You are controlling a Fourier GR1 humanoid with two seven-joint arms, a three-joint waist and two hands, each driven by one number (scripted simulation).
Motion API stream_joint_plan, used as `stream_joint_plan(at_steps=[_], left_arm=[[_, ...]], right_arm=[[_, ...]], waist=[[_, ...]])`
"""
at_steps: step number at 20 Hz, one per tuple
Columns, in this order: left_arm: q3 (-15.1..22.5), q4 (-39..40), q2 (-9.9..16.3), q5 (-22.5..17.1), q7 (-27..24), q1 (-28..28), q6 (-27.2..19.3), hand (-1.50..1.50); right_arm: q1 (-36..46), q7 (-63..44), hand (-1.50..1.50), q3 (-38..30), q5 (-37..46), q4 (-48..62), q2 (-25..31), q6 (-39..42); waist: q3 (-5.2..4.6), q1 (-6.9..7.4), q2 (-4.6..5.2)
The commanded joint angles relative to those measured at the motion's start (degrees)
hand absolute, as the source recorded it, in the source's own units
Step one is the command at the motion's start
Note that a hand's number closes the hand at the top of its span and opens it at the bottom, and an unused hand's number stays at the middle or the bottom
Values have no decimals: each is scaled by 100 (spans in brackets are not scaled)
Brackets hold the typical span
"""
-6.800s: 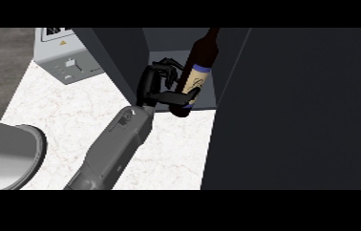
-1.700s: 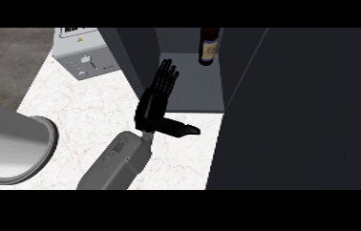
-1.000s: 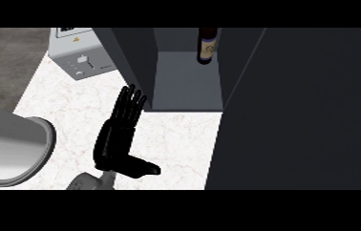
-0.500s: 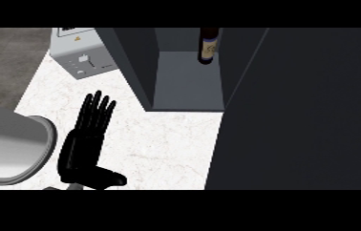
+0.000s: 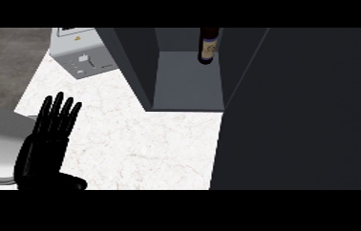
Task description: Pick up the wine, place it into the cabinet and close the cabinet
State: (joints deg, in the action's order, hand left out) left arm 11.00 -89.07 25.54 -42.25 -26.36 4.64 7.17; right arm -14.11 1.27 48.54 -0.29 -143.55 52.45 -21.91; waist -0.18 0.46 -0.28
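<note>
The dark wine bottle with a pale label stands upright at the back of the open grey cabinet, near its right wall. My left hand is low at the view's left over the white marbled counter, open with straight fingers pointing up and holding nothing. It is well away from the cabinet and the bottle. A large dark panel, seemingly the cabinet's door, fills the right side of the view. My right hand does not show.
A light grey box-shaped appliance with a dial stands on the counter left of the cabinet. Part of a grey round object shows at the left edge, behind my hand.
The left hand let go of the wine inside the cabinet, then drew back down and to the left across the counter, fingers open. The bottle stays standing in the cabinet.
</note>
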Motion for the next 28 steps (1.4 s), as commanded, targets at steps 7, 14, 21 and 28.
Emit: stream_joint_plan(at_steps=[7,14,21,28], left_arm=[[-464,66,335,-315,30,116,538,-150],[-697,99,663,-572,352,-38,762,-150],[-916,179,868,-771,442,-140,1016,-150],[-941,371,990,-716,421,-86,1320,-150]], right_arm=[[579,-1044,150,662,-77,-1020,-690,160],[983,-1090,150,652,-377,-533,-1246,281],[1557,-1368,150,259,-644,-265,-1643,500],[2709,-2148,150,-202,-680,544,-2488,432]], waist=[[-12,45,24],[-15,165,64],[-26,337,103],[-45,520,100]])
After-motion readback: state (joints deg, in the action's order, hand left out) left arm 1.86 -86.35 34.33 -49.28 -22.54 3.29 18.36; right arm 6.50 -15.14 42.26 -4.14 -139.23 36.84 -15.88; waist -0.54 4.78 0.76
